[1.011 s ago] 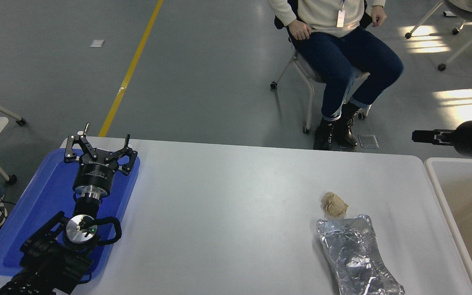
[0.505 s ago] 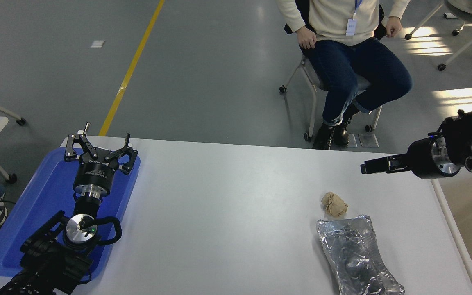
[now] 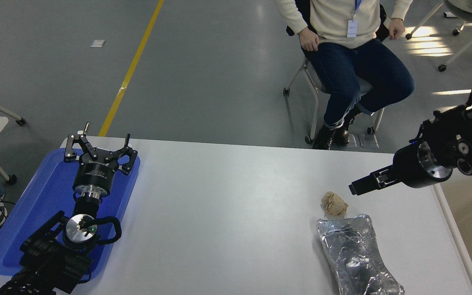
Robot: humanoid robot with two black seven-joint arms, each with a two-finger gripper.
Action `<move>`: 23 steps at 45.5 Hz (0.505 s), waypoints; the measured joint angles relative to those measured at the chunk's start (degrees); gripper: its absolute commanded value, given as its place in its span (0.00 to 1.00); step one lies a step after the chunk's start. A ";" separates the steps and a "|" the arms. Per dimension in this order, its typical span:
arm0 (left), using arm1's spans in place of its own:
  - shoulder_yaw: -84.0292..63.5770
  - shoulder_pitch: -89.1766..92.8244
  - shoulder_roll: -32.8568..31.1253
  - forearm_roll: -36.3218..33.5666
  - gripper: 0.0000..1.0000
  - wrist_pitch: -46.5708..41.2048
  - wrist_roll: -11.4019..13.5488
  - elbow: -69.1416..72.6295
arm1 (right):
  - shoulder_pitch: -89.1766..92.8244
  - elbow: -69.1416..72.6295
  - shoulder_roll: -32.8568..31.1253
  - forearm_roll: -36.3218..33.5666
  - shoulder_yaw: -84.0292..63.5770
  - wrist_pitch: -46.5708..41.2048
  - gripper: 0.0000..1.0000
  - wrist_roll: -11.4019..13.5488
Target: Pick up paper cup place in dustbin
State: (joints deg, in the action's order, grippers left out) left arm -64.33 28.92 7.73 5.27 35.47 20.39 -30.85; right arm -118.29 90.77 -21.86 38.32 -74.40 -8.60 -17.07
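The right gripper (image 3: 358,188) reaches in from the right edge above the white bench (image 3: 228,213), its fingers pressed together with nothing between them, tip pointing left and down. Just below and to the left of that tip lies a crumpled tan paper wad (image 3: 334,203), small and lumpy, apart from the fingers. Touching or nearly touching the wad's near side is a crushed silver foil tray (image 3: 357,258), long, wrinkled and shiny, running toward the bench's near edge.

The paper cup cannot be seen anywhere on the bench. Of the dustbin (image 3: 457,241) only a strip shows at the right edge: a white rounded rim and a sliver of beige inside, partly hidden by the right arm.

The left gripper (image 3: 96,143) is parked at the lower left above a flat blue tray (image 3: 35,221) of smooth plastic, fingers spread wide and holding nothing.

Beyond the bench a person (image 3: 350,49) sits on a wheeled chair (image 3: 314,82) on grey floor with a yellow line (image 3: 131,69).
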 measured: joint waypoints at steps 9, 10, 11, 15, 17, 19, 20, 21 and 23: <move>0.00 0.00 0.00 -0.07 1.00 0.03 -0.01 0.00 | -3.99 1.74 1.86 -4.20 0.45 -5.20 1.00 -0.05; 0.00 0.00 0.00 -0.07 1.00 0.03 -0.01 0.00 | -4.51 1.90 2.02 -5.39 0.72 -6.28 1.00 -0.05; 0.00 0.00 0.00 -0.07 1.00 0.03 -0.02 0.00 | -4.87 2.00 2.11 -6.16 0.92 -6.94 1.00 -0.07; 0.00 0.00 0.00 -0.07 1.00 0.04 -0.07 0.00 | -6.42 2.32 2.44 -10.64 1.96 -10.22 1.00 -0.07; 0.00 0.00 0.00 -0.07 1.00 0.04 -0.08 0.00 | -7.21 2.41 2.56 -13.40 2.44 -11.99 1.00 -0.02; 0.00 0.00 0.00 -0.07 1.00 0.04 -0.09 0.00 | -7.79 2.52 2.65 -15.52 2.78 -13.32 1.00 0.02; 0.00 0.00 0.00 -0.07 1.00 0.04 -0.09 0.00 | -8.13 2.56 2.68 -16.72 2.94 -14.07 1.00 0.04; 0.00 0.00 0.00 -0.07 1.00 0.04 -0.09 0.00 | -8.56 2.60 2.72 -18.09 3.11 -14.91 1.00 0.05; 0.00 0.00 0.00 -0.07 1.00 0.04 -0.09 -0.01 | -9.18 2.65 2.79 -20.05 3.36 -16.13 1.00 0.09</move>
State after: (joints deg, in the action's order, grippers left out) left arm -64.33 28.92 7.73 5.21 35.52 20.30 -30.86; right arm -127.47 93.42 -19.08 18.27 -71.04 -24.73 -16.98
